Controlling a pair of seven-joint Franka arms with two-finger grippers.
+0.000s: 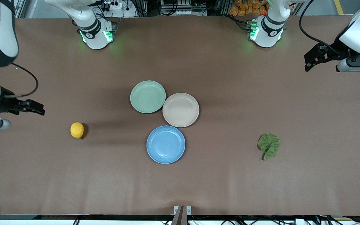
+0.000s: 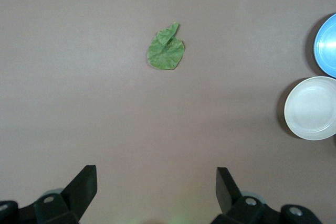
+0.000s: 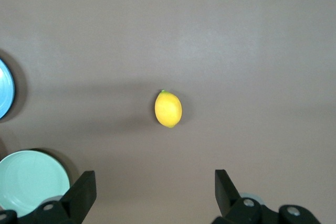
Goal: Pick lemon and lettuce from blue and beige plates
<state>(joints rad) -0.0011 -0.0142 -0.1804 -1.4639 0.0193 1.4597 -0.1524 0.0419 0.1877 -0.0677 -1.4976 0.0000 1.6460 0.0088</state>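
The green plate (image 1: 147, 96) lies on the brown table (image 1: 230, 175) near its middle, farthest from the front camera of the three plates there. Its rim touches, or all but touches, that of the next plate, on the side toward the left arm's end; whether the rims overlap cannot be told. It sits flat with nothing on it. In the right wrist view a part of it (image 3: 29, 184) shows at the picture's edge. Above the table's top edge lies a heap of orange things (image 1: 247, 7), too small to name.
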